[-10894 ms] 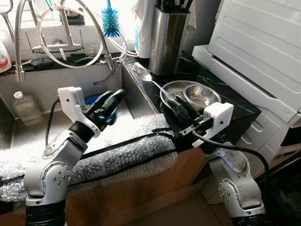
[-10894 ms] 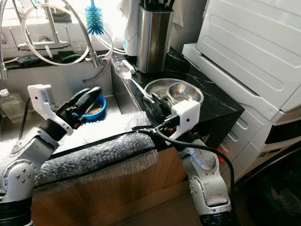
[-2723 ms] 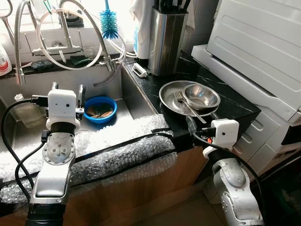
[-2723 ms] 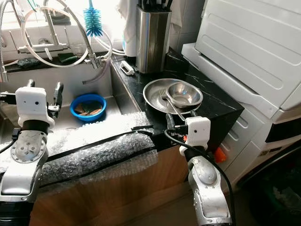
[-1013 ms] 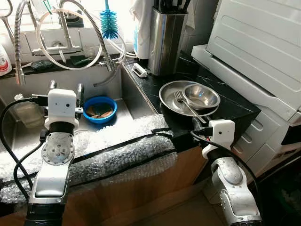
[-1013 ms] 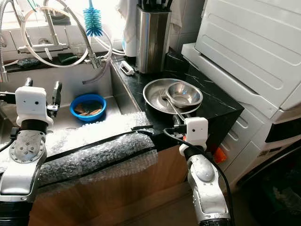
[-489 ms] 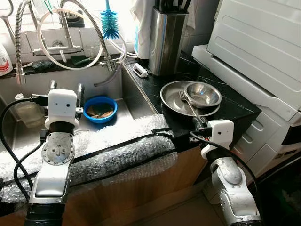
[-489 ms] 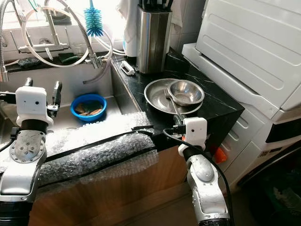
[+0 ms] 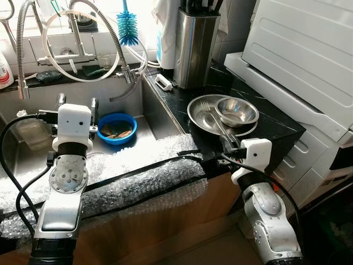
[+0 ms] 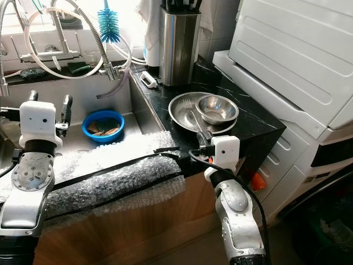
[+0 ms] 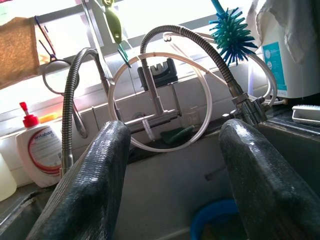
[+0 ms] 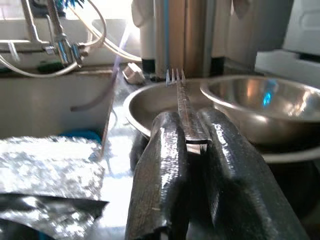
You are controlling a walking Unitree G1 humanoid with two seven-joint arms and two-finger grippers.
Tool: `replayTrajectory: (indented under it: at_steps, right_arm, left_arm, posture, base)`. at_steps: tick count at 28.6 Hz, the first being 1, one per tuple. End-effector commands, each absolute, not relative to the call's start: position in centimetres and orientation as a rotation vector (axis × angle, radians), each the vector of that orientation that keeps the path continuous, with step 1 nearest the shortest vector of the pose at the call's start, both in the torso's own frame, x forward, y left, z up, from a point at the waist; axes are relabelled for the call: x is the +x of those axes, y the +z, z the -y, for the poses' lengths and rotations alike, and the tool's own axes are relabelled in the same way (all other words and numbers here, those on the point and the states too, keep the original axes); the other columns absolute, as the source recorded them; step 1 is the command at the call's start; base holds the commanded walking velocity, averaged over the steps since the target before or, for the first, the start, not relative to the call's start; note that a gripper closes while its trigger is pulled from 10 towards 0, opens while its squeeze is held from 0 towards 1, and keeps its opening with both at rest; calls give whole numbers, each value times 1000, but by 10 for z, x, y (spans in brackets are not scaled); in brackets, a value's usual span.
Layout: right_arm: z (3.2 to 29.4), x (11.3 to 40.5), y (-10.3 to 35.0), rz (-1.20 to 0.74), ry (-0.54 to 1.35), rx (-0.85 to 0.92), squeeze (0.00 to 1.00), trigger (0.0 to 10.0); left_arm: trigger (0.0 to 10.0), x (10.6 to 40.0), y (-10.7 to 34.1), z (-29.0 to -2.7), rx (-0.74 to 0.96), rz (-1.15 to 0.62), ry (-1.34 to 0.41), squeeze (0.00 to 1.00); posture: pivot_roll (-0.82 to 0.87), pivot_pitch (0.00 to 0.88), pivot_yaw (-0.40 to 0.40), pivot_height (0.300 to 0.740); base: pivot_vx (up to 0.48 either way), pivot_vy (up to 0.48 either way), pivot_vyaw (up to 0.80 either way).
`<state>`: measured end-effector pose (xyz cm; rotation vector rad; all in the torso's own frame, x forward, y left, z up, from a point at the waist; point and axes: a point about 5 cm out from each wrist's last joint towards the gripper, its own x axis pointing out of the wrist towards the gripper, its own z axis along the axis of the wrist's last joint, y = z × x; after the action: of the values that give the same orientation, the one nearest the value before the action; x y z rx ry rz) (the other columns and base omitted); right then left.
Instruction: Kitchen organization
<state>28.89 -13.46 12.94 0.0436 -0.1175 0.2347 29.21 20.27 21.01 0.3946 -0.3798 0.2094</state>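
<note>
My right gripper [image 9: 226,143] is shut on the handle of a steel fork [image 12: 182,97]. It sits at the counter's front edge. The fork [image 9: 211,117] points away from me, tines over a round steel plate [image 9: 196,110]. A small steel bowl [image 9: 236,111] rests in that plate on its right side. My left gripper [image 9: 77,102] is raised over the sink with its fingers [image 11: 102,185] wide open and nothing between them. Beyond it, on the sink floor, lies a blue bowl [image 9: 116,128] with scraps inside.
Bubble wrap [image 9: 138,176] covers the counter's front edge. A steel knife holder [image 9: 196,47] stands behind the plate, with a white appliance [image 9: 309,55] to the right. Coiled faucet hoses [image 11: 165,95], a blue brush [image 9: 128,27] and a soap bottle [image 11: 40,150] line the sink's back.
My right gripper has closed on the fork that lay in the plate and shifted a little to the left with it. The left arm has moved to the left.
</note>
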Motion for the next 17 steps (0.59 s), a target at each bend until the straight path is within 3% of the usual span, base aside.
replayTrajectory:
  at_steps: [1, 8, 10, 14, 17]
  right_arm:
    - [133, 289, 141, 177, 244, 60, 0, 10000]
    - [126, 287, 156, 265, 306, 92, 0, 10000]
    - [122, 287, 161, 289, 340, 100, 0, 10000]
    - [113, 286, 172, 349, 431, 107, 0, 10000]
    - [111, 286, 176, 368, 460, 110, 0, 10000]
  left_arm:
    - [10000, 294, 214, -200, 406, 399, 210, 0]
    - [10000, 295, 218, -198, 402, 409, 208, 0]
    - [10000, 298, 219, -197, 302, 391, 191, 0]
    - [10000, 309, 226, -193, -106, 333, 103, 0]
    - [10000, 311, 226, -184, -222, 299, 4, 0]
  posture:
    - [-37, 0, -74, 740]
    - [-35, 0, -77, 740]
    - [-36, 0, -77, 740]
    - [-38, 0, -76, 740]
    - [-33, 0, -77, 740]
  base:
    - [0, 0, 0]
    - [0, 0, 0]
    - [0, 0, 0]
    - [0, 0, 0]
    - [0, 0, 0]
